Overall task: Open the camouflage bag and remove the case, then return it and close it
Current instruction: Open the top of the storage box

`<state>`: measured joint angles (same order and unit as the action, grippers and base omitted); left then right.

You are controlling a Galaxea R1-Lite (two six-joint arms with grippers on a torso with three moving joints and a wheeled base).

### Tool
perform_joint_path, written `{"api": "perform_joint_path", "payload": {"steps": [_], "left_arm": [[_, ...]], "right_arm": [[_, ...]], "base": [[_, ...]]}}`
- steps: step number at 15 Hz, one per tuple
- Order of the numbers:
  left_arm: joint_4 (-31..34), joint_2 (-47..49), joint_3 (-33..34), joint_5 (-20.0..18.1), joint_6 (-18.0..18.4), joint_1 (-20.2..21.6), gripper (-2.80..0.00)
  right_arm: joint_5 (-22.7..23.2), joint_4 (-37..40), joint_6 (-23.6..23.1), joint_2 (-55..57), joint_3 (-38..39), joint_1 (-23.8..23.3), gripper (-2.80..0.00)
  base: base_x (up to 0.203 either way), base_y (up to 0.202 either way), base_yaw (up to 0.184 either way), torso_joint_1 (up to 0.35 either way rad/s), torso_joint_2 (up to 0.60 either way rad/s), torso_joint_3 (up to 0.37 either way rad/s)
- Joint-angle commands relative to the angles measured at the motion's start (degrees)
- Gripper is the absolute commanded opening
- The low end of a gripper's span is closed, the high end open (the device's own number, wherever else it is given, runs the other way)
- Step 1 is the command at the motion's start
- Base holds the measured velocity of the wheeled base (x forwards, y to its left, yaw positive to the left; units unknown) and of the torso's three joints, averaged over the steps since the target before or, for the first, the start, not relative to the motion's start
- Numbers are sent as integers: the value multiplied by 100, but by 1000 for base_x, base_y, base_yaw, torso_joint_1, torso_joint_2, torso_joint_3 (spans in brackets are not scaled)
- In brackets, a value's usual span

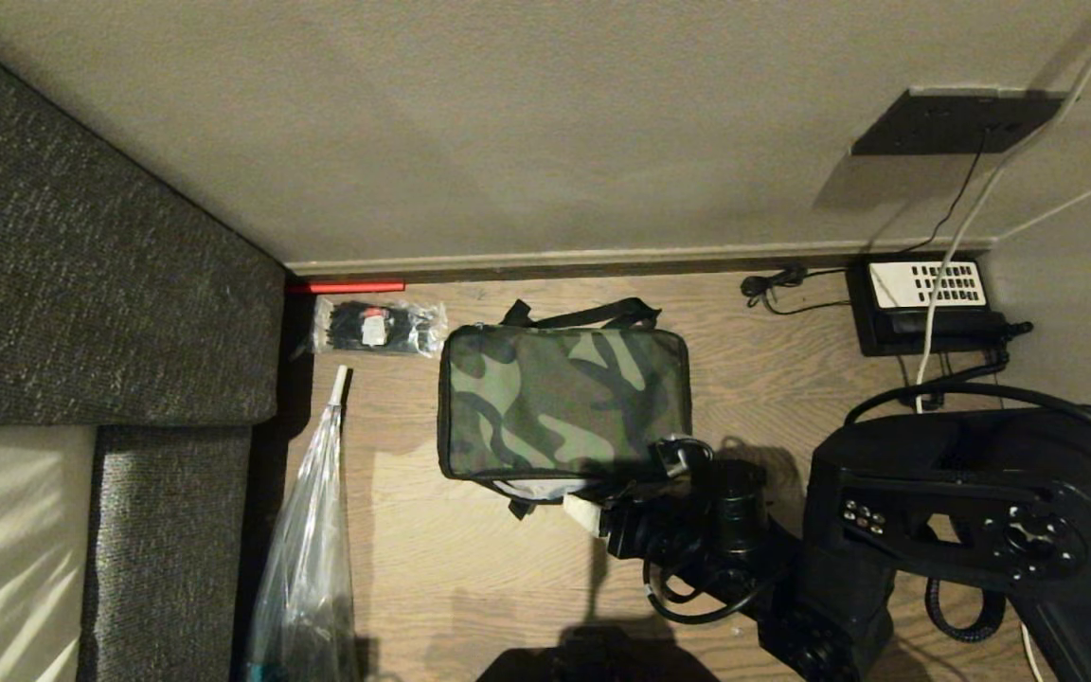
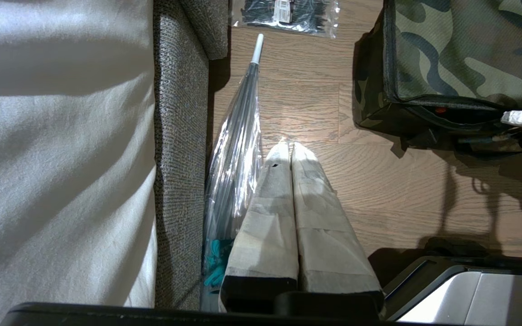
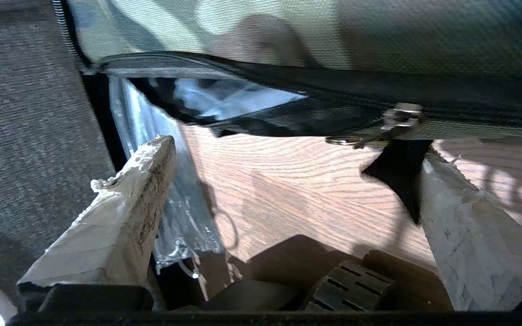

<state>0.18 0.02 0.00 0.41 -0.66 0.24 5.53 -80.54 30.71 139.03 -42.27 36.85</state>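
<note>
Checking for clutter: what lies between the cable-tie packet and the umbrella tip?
Only bare wood floor, in the left wrist view, between packet and tip.

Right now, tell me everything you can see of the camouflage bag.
The camouflage bag is a boxy soft bag of green, brown and black fabric with black trim, lying flat on the wooden floor. Black straps show at its far edge. Its near side gapes partly unzipped, a silver zipper pull hanging there. The right claw, open, sits at that near edge.
</note>
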Motion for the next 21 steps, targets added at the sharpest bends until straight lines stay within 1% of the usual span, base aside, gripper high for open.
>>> {"api": "perform_joint_path", "payload": {"steps": [1,4,7,8,11,12,13,14,15,16,17,18,21], "left_arm": [[-1,-8,18,2,-4,2,-280],[-1,-11,18,2,-4,2,-280],[-1,-11,18,2,-4,2,-280],[-1,-2,18,2,-4,2,-280],[-1,-2,18,2,-4,2,-280],[-1,-2,18,2,-4,2,-280],[-1,-2,18,2,-4,2,-280],[-1,-2,18,2,-4,2,-280],[-1,-2,18,2,-4,2,-280],[-1,-2,18,2,-4,2,-280],[-1,-7,18,2,-4,2,-280],[-1,-2,18,2,-4,2,-280],[-1,-11,18,2,-4,2,-280]], "right_arm": [[40,-65,14,-181,24,6,0],[237,-85,-15,-377,144,-3,0],[261,-227,-291,-412,425,-50,0],[260,-337,-648,-373,598,-178,0],[264,-348,-1262,-448,836,-513,0],[263,-347,-1423,-464,916,-566,0],[259,-348,-1711,-485,1002,-619,0],[270,-333,-1834,-570,1012,-664,0],[270,-292,-1766,-618,971,-660,0],[335,-282,-1457,-649,919,-636,0],[514,-273,-1037,-679,842,-529,0],[607,-269,-874,-675,782,-451,0],[623,-195,-423,-581,680,-304,0]], "base": [[0,0,0,0,0,0],[0,0,0,0,0,0],[0,0,0,0,0,0],[0,0,0,0,0,0],[0,0,0,0,0,0],[0,0,0,0,0,0],[0,0,0,0,0,0],[0,0,0,0,0,0],[0,0,0,0,0,0],[0,0,0,0,0,0],[0,0,0,0,0,0],[0,0,0,0,0,0],[0,0,0,0,0,0]]}}
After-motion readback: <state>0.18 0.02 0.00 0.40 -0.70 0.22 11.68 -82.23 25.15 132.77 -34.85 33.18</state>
